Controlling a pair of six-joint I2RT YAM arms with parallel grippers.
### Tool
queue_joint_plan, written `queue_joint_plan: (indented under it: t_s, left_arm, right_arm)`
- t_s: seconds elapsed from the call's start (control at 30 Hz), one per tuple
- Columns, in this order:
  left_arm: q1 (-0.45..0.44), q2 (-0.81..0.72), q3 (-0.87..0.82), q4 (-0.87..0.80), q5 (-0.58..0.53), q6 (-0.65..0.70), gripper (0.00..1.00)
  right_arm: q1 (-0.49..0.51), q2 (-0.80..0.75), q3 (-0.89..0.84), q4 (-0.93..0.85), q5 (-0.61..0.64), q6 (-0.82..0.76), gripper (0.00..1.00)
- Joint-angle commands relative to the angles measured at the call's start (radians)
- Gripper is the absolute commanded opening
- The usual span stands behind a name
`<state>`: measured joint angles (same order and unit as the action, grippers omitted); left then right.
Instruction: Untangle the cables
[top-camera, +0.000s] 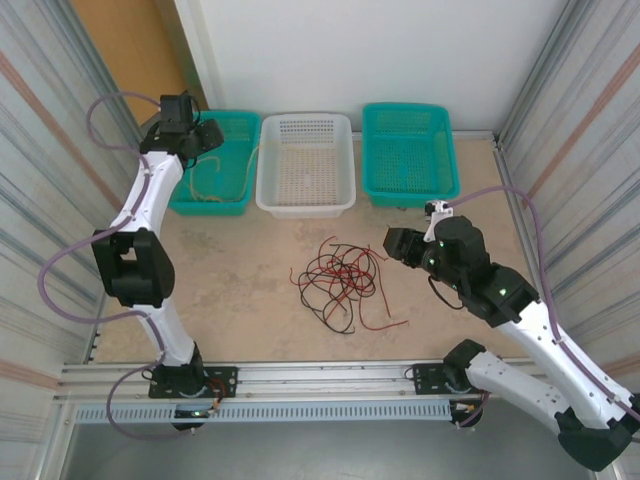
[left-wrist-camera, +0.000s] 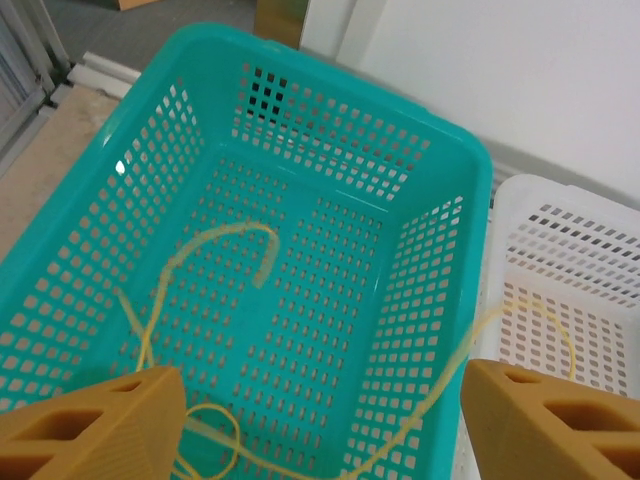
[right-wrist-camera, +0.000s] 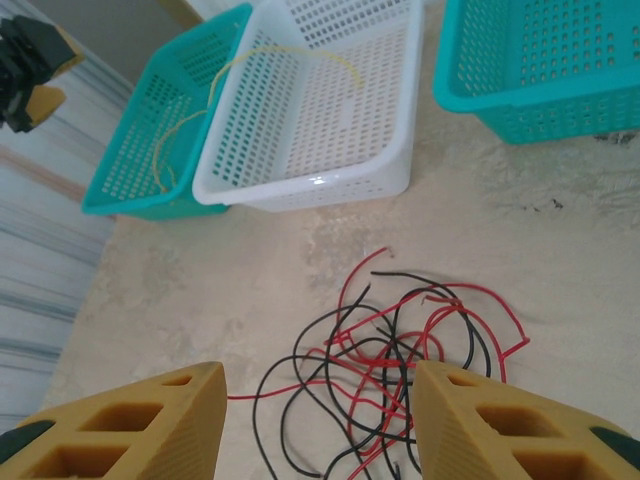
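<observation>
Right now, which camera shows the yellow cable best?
Left wrist: the yellow cable is close, curling across the teal basket floor and over the wall into the white basket. Top view shows it faint and thin; right wrist shows it small, draped across both baskets.

From where I stand, no lettering, label, brand, number or sign can be read on anything here.
</observation>
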<state>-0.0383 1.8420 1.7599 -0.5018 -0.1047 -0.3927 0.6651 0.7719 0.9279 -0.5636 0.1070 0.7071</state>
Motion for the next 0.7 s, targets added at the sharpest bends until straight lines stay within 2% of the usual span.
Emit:
queue_joint_plan:
  t_s: [0.0, 0.13, 0.27, 0.4, 0.5, 0.6, 0.67]
  left_arm:
    - [0.009, -0.099, -0.053, 0.017, 0.031, -0.074, 0.69]
    - [0.008, -0.212, -0.172, 0.049, 0.171, -0.156, 0.59]
    - [-0.047, -0.384, -0.389, 0.155, 0.283, -0.185, 0.58]
    - [-0.127, -0.569, -0.608, 0.188, 0.292, -0.166, 0.59]
    - [-0.146, -0.679, -0.742, 0.190, 0.338, -0.161, 0.58]
    - [-0.147, -0.744, -0.796, 0.151, 0.307, -0.114, 0.60]
    - [-0.128, -0.740, -0.778, 0.130, 0.283, -0.088, 0.57]
  right_arm:
    - [0.013, 0.017, 0.037, -0.035, 0.021, 0.004, 0.51]
    - [0.033, 0.090, 0.051, -0.074, 0.039, 0.005, 0.51]
    - [0.096, 0.209, 0.078, -0.105, 0.068, -0.001, 0.51]
    - [0.128, 0.345, 0.098, -0.127, 0.100, 0.000, 0.51]
    - [0.128, 0.408, 0.100, -0.104, 0.085, -0.005, 0.54]
    - [0.128, 0.457, 0.104, -0.068, 0.053, -0.013, 0.55]
    - [0.129, 0.491, 0.109, -0.037, 0.027, -0.013, 0.55]
